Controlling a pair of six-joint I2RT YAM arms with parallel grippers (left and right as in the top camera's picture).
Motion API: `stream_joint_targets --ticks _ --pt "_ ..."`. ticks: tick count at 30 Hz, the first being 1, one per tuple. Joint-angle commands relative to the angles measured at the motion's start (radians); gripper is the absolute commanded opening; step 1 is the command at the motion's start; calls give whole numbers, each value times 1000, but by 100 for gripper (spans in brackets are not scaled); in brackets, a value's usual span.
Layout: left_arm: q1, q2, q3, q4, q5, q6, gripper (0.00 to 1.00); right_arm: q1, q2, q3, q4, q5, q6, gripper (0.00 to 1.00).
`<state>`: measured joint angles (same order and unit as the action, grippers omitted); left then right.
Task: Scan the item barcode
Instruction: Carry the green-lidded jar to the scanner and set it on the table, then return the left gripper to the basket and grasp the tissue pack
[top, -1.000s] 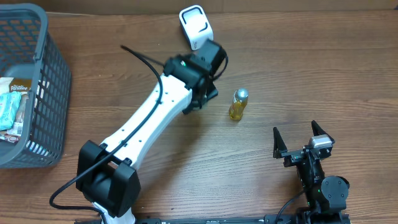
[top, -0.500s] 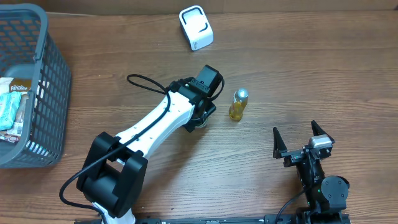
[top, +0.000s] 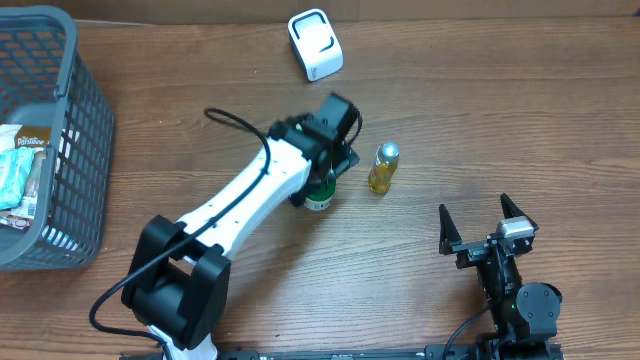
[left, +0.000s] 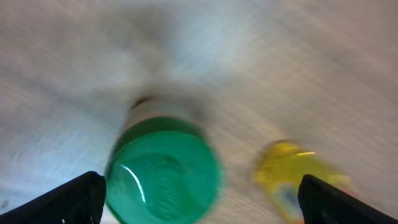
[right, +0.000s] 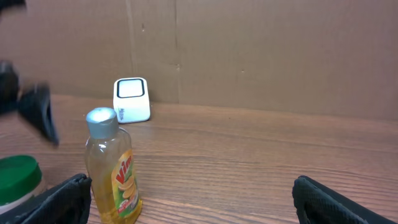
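Trouble starts with the small white jar with the round green lid (top: 318, 199). It stands upright on the brown wooden table (top: 500, 120), right under our left gripper (left: 199, 186). The jaws are wide apart, one on each side of the lid, and they do not touch it. So we are not holding the jar.

If we close too high, we think the smooth lid could slip out. If we swing sideways, we might bump the yellow plastic bottle with the silver cap (top: 383, 167) just beside the jar and knock it over.

The white box scanner (top: 316, 44) is well apart, at the far edge, so a weak hold could drop the jar on the way. Our right gripper (top: 475, 215) sits near us, jaws apart too, holding nothing.
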<state>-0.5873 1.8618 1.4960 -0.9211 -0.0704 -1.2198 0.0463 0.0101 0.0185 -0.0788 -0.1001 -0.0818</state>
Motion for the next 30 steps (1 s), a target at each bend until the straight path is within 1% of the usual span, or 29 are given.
stream_joint_targets --ticks 1,2,5,6,7,8,10,12,14,16,18,22,23,24,26,29,30 --pt "76 -67 245 -109 -95 245 99 -2 -7 -11 3 2 2 100" --pt "109 -69 326 -173 -108 284 100 -2 -7 -11 3 2 2 100" --pt "203 -75 523 -338 -120 328 100 -2 -7 -11 3 2 2 100" --pt "274 -76 644 -438 -119 355 100 -2 -7 -11 3 2 2 100" --pt "311 -76 702 -488 -116 366 100 -2 -7 -11 3 2 2 100" --pt "377 -77 792 -575 -113 403 99 -2 -7 -11 3 2 2 100" --pt "453 -79 874 -679 -127 435 100 -2 -7 -11 3 2 2 100" --pt "534 -79 925 -770 -156 435 100 -2 -7 -11 3 2 2 100" --pt "606 -88 929 -769 -145 523 100 -2 -7 -11 3 2 2 100" --pt "695 -91 928 -769 -98 568 100 -2 -7 -11 3 2 2 100" --pt "758 -91 927 -769 -67 583 99 -2 -7 -11 3 2 2 100" --pt "904 -91 912 -769 -79 619 100 -2 -7 -11 3 2 2 100" --pt "972 -91 897 -769 -78 643 100 -2 -7 -11 3 2 2 100" --pt "1008 -91 886 -769 -77 653 99 -2 -7 -11 3 2 2 100" --pt "1063 -91 853 -769 -76 660 100 -2 -7 -11 3 2 2 100" --pt "1136 -91 754 -769 -74 660 100 -2 -7 -11 3 2 2 100" --pt "1178 -91 654 -769 -82 658 100 -2 -7 -11 3 2 2 100"
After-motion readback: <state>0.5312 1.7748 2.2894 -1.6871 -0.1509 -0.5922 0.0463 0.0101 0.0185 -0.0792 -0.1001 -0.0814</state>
